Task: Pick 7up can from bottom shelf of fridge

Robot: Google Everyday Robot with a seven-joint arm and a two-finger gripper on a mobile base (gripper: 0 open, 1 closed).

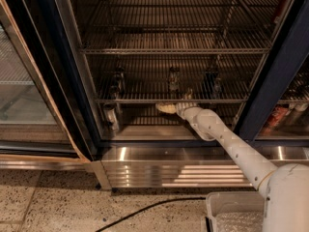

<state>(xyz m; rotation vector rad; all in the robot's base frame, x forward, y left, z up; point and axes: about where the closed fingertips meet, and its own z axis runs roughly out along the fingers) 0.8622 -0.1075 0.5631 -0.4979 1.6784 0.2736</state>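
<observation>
The fridge (pixel 270 95) stands open, with wire racks inside. On the bottom shelf (pixel 135 100) several small cans stand in a row. The middle one, dull with a silvery top, looks like the 7up can (pixel 174 79). Darker cans stand left (pixel 118 79) and right (pixel 212 83) of it. My gripper (pixel 167 108) is at the shelf's front rail, just below and in front of the 7up can, and apart from it. My white arm (pixel 231 149) reaches in from the lower right.
A shiny silver can (pixel 111 117) stands at the lower left, under the rack. The glass door (pixel 29 95) hangs open at left. A ribbed steel base panel (pixel 169 170) runs below. A black cable (pixel 145 209) lies on the speckled floor, and a white bin (pixel 231 214) sits by my base.
</observation>
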